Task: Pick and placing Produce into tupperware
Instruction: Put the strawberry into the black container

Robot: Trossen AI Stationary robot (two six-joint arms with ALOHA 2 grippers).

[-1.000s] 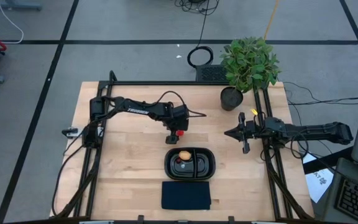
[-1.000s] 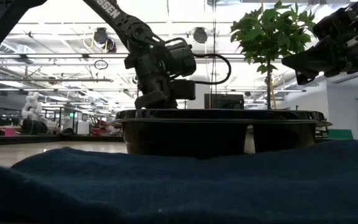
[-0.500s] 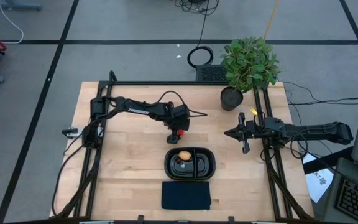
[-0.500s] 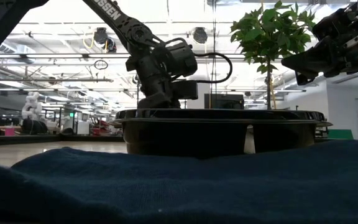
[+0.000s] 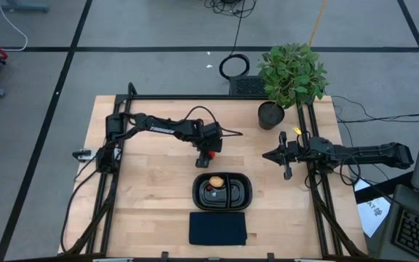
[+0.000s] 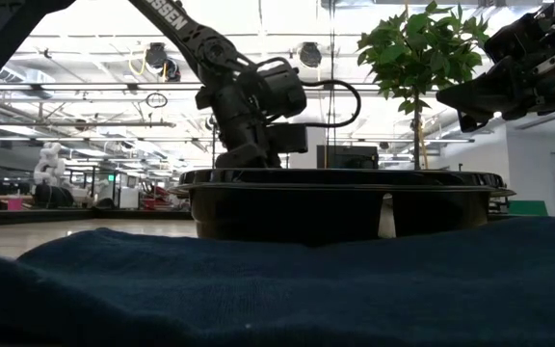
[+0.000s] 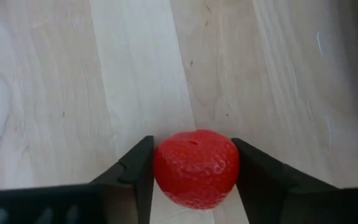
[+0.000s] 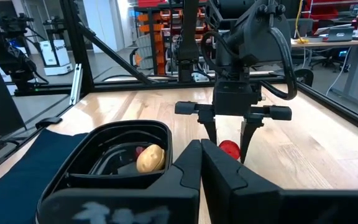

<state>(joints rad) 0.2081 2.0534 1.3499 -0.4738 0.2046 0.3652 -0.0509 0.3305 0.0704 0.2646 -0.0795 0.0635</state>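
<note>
We've got the tan-orange ball (image 5: 214, 181) and a tiny dark red piece (image 8: 140, 150) already in the black oval divided plastic tupperware (image 5: 246, 191) at frame centre, leaving the bright red ball (image 7: 196, 167), just above it, pinched by the left gripper (image 7: 192, 171), while the right gripper (image 5: 268, 156), fingers pressed together, waits right of centre.

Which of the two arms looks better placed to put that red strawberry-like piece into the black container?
The left. Its gripper already straddles the bright red dimpled piece, just beyond the black oval plastic container. The right gripper waits empty off to the side.
</note>
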